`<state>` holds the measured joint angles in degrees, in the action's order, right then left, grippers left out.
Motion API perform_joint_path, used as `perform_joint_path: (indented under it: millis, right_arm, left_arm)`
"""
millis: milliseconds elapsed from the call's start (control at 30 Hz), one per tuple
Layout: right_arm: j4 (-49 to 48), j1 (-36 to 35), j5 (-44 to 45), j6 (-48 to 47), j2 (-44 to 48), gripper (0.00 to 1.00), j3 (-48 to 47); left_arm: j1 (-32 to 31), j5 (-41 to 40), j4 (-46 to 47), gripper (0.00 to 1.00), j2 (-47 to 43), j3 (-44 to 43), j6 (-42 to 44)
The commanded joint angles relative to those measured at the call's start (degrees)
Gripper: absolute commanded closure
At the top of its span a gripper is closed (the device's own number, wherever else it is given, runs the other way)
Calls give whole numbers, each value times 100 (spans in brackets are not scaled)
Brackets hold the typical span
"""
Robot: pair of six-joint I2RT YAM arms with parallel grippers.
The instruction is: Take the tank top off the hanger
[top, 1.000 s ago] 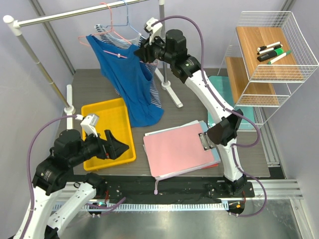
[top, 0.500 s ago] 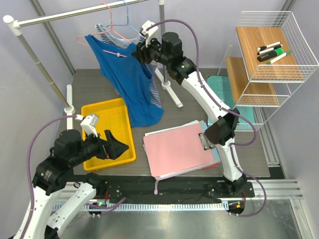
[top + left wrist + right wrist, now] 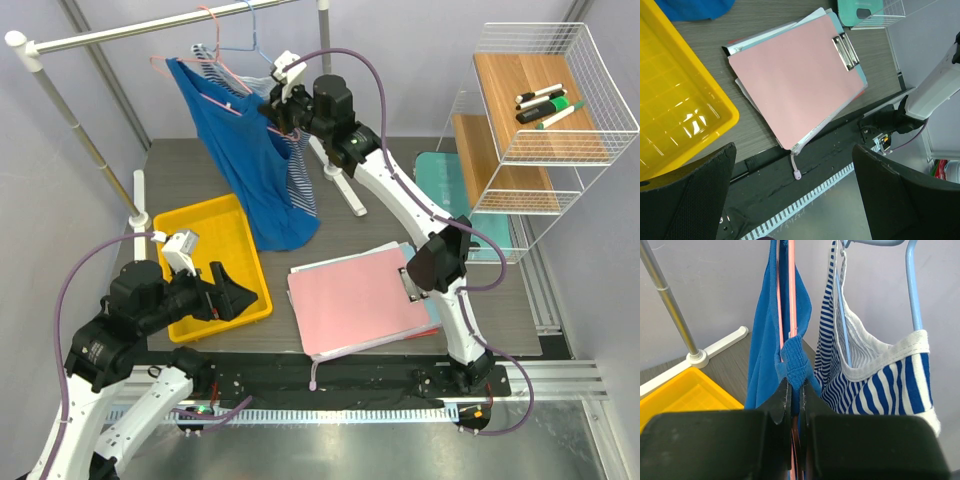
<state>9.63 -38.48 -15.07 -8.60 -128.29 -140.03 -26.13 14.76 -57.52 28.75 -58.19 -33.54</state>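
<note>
- Right gripper point(image 3: 795, 392): fingers pressed together on a bunched fold of the blue tank top point(image 3: 765, 335), at the point where its strap wraps the pink hanger point(image 3: 792, 290). The hanger's wires run down into the slit between the fingers.
- Blue tank top: hangs on the pink hanger from the rail point(image 3: 150, 30), over the far left part of the table. Its hem drops beside the far right corner of the yellow tray point(image 3: 200, 235); contact there cannot be told.
- Striped tank top point(image 3: 870, 375): on a light blue hanger point(image 3: 912, 285), just right of the gripped strap and crowding the right finger's outer side.
- Rack foot point(image 3: 345, 190): stands on the table just right of both garments, closing that side.
- Open room: left of the blue tank top there is bare wall and one slanted pole point(image 3: 670, 305). Bare tabletop lies between the hem and the pink clipboard point(image 3: 795, 75).
- Left gripper point(image 3: 794, 150): fingers spread wide, holding nothing, hovering well above the right part of the yellow tray.
- Clipboard: its near corner reaches the table's near edge.
</note>
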Motion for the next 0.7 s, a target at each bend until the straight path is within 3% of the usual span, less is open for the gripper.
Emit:
perform_joint_path:
  millis: [0, 100, 667]
  right_arm:
    - [-628, -37, 128, 95, 655, 99, 368]
    - [-1154, -46, 75, 122, 1051, 99, 826]
    - [-2088, -72, -39, 394, 2703, 99, 2321]
  left_arm:
    - [20, 26, 39, 2, -27, -227, 102]
    - [11, 44, 56, 3, -54, -236, 67]
    - [12, 395, 417, 3, -45, -333, -302]
